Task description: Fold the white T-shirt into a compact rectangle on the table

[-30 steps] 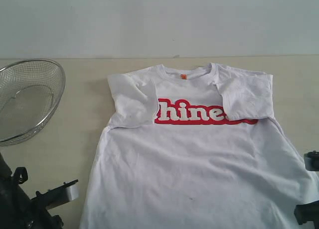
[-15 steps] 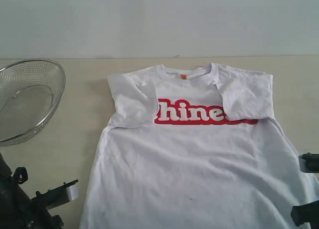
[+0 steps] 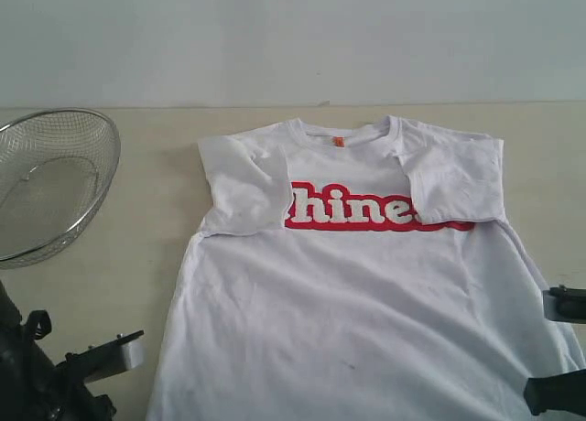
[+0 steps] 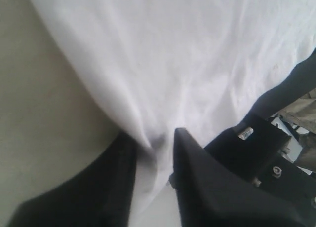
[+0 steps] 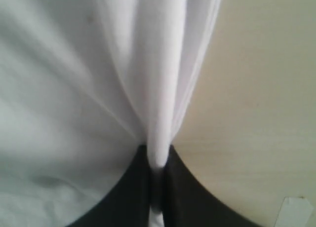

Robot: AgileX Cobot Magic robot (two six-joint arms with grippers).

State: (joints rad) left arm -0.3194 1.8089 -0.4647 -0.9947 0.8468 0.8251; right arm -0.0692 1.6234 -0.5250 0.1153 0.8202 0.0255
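The shirt (image 3: 357,293) lies flat and face up in the middle of the worktop (image 3: 137,220), with its collar far and its hem near. Both sleeves are folded in over the chest, so I think the step now is grabbing the near part to fold it up toward the collar. The right jaws are shut tight on a thin ridge of cloth at the shirt's right edge. The left jaws are almost shut, with a small tuck of cloth from the left edge pinched between them. Next, both arms should lift at the same time, carry the near part far to the collar, and lay it down smooth. If one side goes first, the fold will be crooked. A wire basket (image 3: 46,183) sits far left, well apart from the shirt. The hem is cut off at the near edge of the wide view, so I cannot see its corners. The sleeves hide the first and last letters of the red word. Only bits of the left arm (image 3: 64,371) and right arm (image 3: 557,394) show there. I cannot tell if the jaws hold one layer or both.
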